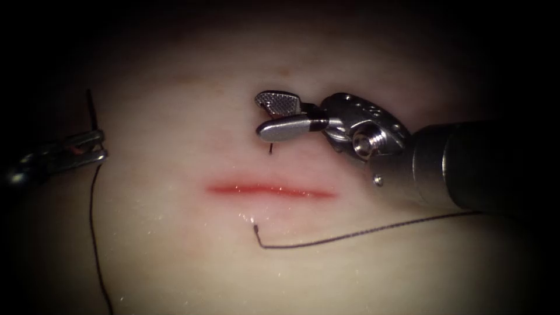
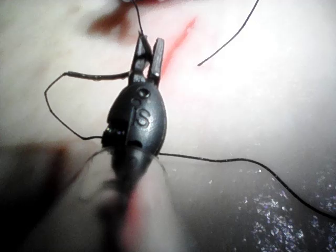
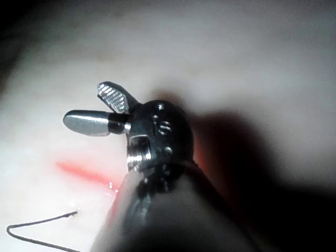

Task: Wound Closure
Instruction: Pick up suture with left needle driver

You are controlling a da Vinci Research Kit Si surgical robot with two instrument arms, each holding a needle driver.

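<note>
Needle (image 1: 91,114) sits in the left end effector (image 1: 104,144), well off the left end of the cut (image 1: 271,189) and clear of the tissue (image 1: 175,262). In the endoscope view the jaws are closed on it. A dark length of it stands up above them, and thread (image 1: 93,233) trails down from them across the tissue. The right end effector (image 1: 258,115) hovers above the cut, toward its right half, with its jaws spread wide and a short thread tail between them. Just under its lower jaw a short dark stub (image 1: 270,149) stands on the tissue; it is part of the same thread tail. Below the cut a second strand (image 1: 373,230) lies on the surface. Its end sits close to the cut, and the rest runs off to the right under the right arm's shaft. Red fluid (image 1: 245,188) lines the cut.

From the left wrist, the left end effector (image 2: 150,40) pinches the needle (image 2: 100,76) near the base of its jaws. A thick dark stretch juts out sideways, and the thread (image 2: 52,110) loops away from its far end. Where along the curve the grip falls I cannot tell. The cut (image 2: 178,42) lies just beyond the jaw tips, and the second strand (image 2: 231,37) ends near it.

From the right wrist, the right end effector (image 3: 84,102) gapes wide above the tissue (image 3: 236,52). The cut (image 3: 84,173) lies beneath it, partly hidden by the tool's body, and the second strand (image 3: 31,233) ends close beside the cut.
</note>
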